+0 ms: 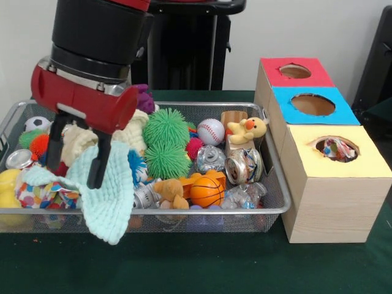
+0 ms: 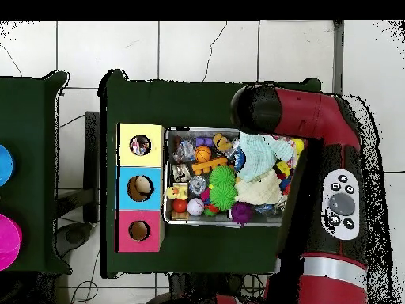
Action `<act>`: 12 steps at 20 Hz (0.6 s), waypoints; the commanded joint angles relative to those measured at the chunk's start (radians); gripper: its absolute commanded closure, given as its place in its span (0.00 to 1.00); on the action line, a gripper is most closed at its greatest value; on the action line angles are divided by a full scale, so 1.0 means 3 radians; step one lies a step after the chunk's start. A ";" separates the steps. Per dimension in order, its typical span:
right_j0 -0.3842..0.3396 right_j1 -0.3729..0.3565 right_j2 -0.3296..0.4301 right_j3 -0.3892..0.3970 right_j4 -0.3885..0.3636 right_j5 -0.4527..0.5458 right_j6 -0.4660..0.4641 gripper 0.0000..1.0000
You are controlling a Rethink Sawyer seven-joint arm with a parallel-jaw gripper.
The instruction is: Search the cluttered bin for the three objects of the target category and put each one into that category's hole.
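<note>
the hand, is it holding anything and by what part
The hand is open at the light blue cloth, not holding it; the cloth hangs down over the front rim of the wire bin.

Front view low and close across the table, overhead view high, straight down, both sharing the wire bin [image 1: 275, 205] [image 2: 168, 178]

Bin [image 1: 277, 205] is packed wall to wall, no bare mesh to reach through. The hand [image 1: 76, 156] and mint cloth [image 1: 107, 205] block the front-view left end. Yellow hole [image 1: 334, 149] is stuffed already; blue hole [image 1: 313, 104] and red hole [image 1: 295, 71] look clear from above.
</note>
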 commanded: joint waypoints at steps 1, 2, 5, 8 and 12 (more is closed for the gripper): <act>-0.0125 0.0162 0.0485 0.0238 -0.0197 -0.0021 -0.0840 0.00; -0.0144 0.0172 0.0516 0.0237 -0.0206 -0.0017 -0.0859 0.00; -0.0180 0.0189 0.0560 0.0278 -0.0293 -0.0059 -0.0938 0.00; -0.0193 0.0193 0.0576 0.0250 -0.0360 0.0017 -0.1017 0.00; -0.0238 0.0204 0.0614 0.0256 -0.0416 0.0037 -0.1107 0.00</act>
